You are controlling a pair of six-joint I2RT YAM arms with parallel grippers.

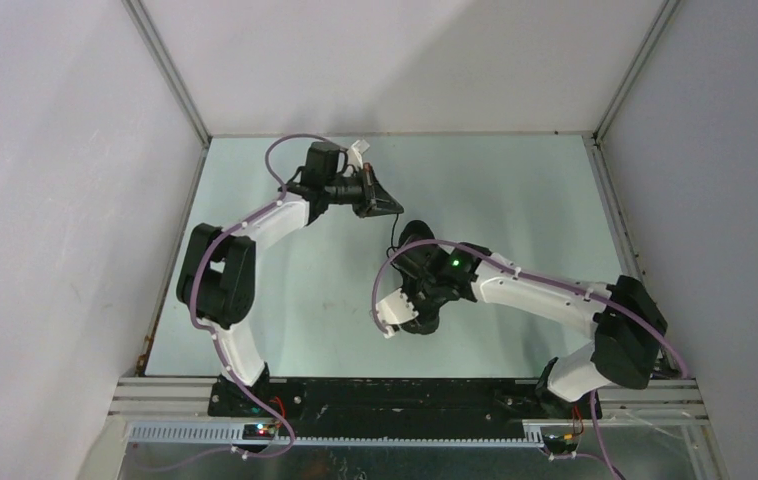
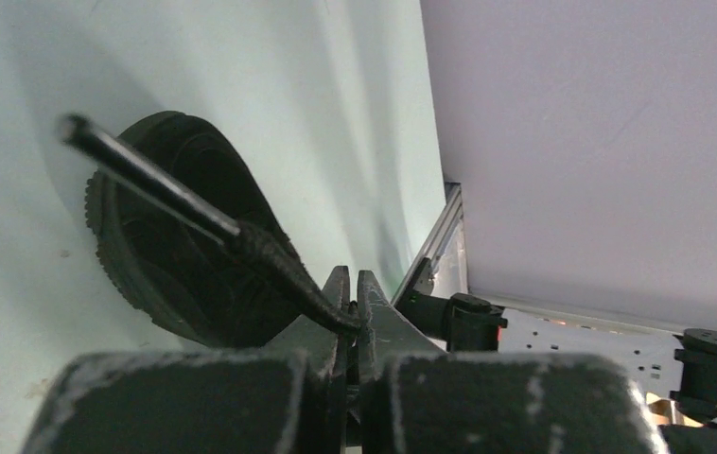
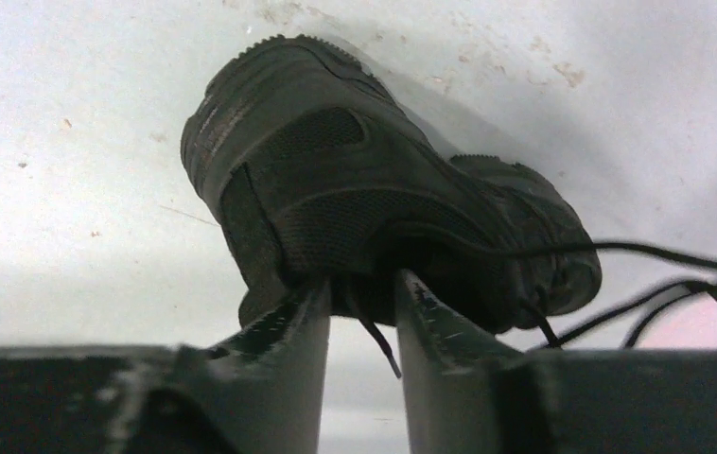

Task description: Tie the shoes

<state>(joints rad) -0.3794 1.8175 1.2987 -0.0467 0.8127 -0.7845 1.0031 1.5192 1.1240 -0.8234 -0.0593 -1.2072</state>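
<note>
The black shoe [image 3: 355, 180] lies on the pale green table, its heel collar right at my right gripper [image 3: 359, 284]. The jaws stand a little apart at the collar, and a loose lace end [image 3: 378, 340] hangs between them unclamped. More thin laces [image 3: 657, 288] trail to the right. From above, the shoe [image 1: 412, 238] is mostly hidden under my right gripper [image 1: 421, 298]. My left gripper [image 1: 387, 206] is raised beyond the shoe. It is shut [image 2: 352, 281] on a black lace [image 2: 270, 260], which runs down to the shoe [image 1: 392, 230]. The ridged sole [image 2: 161, 255] shows behind it.
White enclosure walls [image 1: 405, 60] close in the table on three sides, with metal rails [image 1: 610, 200] along the edges. A purple cable [image 1: 515, 272] runs along each arm. The arm bases sit on a black rail [image 1: 395, 400] at the near edge.
</note>
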